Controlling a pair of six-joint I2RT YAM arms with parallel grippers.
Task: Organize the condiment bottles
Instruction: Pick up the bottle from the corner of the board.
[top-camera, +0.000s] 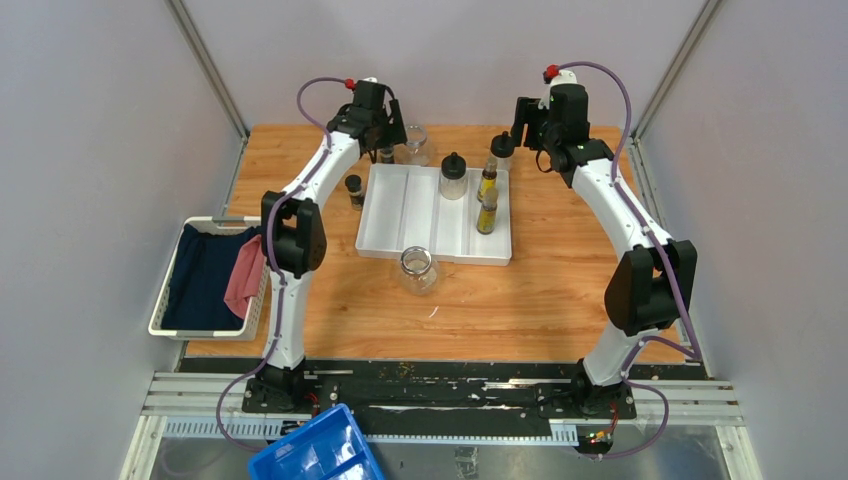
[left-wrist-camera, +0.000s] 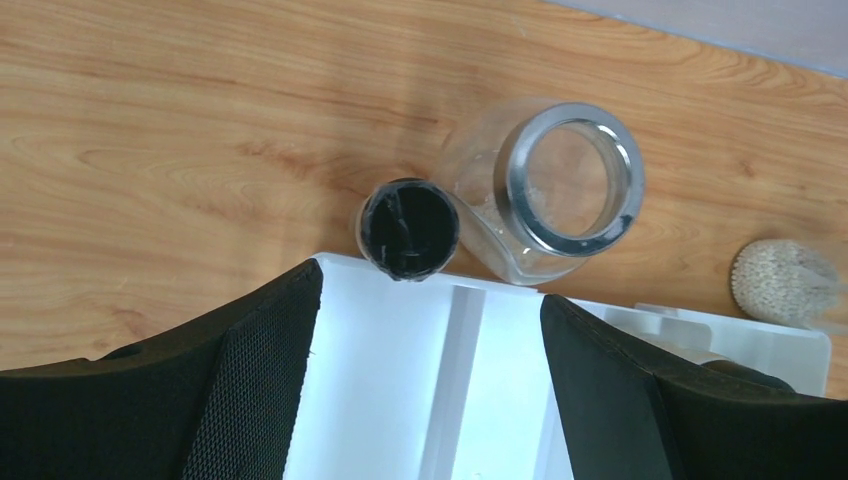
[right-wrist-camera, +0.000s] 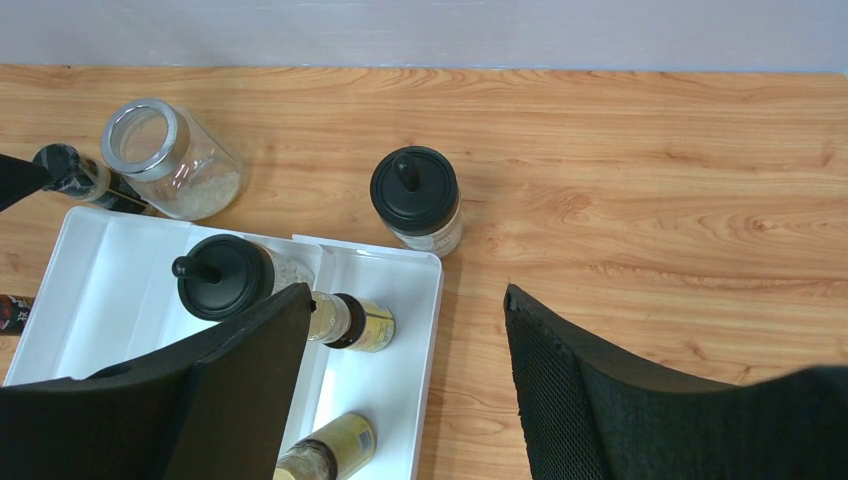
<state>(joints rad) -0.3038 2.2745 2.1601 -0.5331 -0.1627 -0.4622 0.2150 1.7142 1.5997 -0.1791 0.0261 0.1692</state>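
Basket (top-camera: 165, 300): sitting at the table's left edge, holding dark blue and pink cloth.
Left shaker (top-camera: 354, 190): standing on the wood just left of the tray.
Left gripper (left-wrist-camera: 430, 300): hovering over the tray's far left corner, jaws standing wide apart and gripping nothing.
Far shaker (left-wrist-camera: 409, 228): standing upright against the tray's far rim, just beyond the left gripper's fingertips.
Far glass jar (left-wrist-camera: 545, 190): standing open-mouthed just right of the far shaker, on the wood beyond the tray.
Tray (top-camera: 400, 215): lying white and divided at the table's middle.
Near glass jar (top-camera: 418, 270): standing on the wood at the tray's near rim.
Tray round bottle (top-camera: 453, 177): standing at the far end of a middle compartment.
Far oil bottle (top-camera: 487, 183): sitting in the right compartment.
Near oil bottle (top-camera: 487, 215): sitting just nearer in that same compartment.
Table round bottle (right-wrist-camera: 415, 195): standing on the wood just beyond the tray's far right corner.
Right gripper (right-wrist-camera: 400, 300): hanging above that corner, jaws parted and holding nothing.
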